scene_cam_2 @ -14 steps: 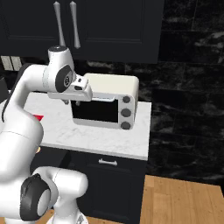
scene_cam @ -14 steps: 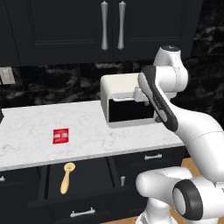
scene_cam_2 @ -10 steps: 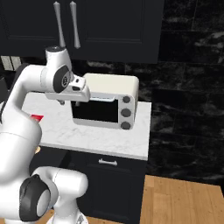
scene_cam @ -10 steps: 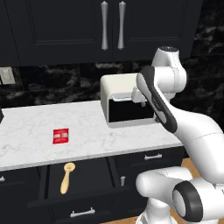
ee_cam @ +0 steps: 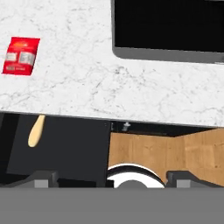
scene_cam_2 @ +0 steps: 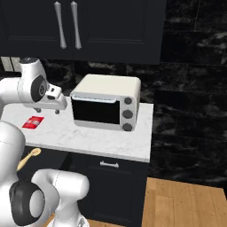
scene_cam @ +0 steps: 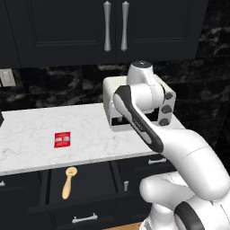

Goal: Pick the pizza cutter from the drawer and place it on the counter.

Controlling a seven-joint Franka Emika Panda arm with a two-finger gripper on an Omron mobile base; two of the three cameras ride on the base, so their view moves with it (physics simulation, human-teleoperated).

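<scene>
Left base view shows the task barely begun: the drawer (scene_cam: 85,188) stands pulled open under the counter (scene_cam: 36,134), and the cutter (scene_cam: 68,181) lies flat inside it toward the left end, disc head nearest the counter edge, handle pointing out toward the drawer front. Nothing has been lifted. The gripper (scene_cam_2: 46,110) hangs high over the counter, just left of the oven (scene_cam_2: 106,106), well apart from the cutter, with its jaws spread wide and nothing between them. What is left, as I judge it, is the whole job: swing down over the drawer, close on the handle, lift, and set the cutter on the marble. Counted: one cutter, one red packet (scene_cam: 62,139) on the counter just behind the drawer and above the cutter, one oven on the counter to the drawer's right, one open drawer, and two long handles (scene_cam: 115,26) on the upper cabinet above the oven.
</scene>
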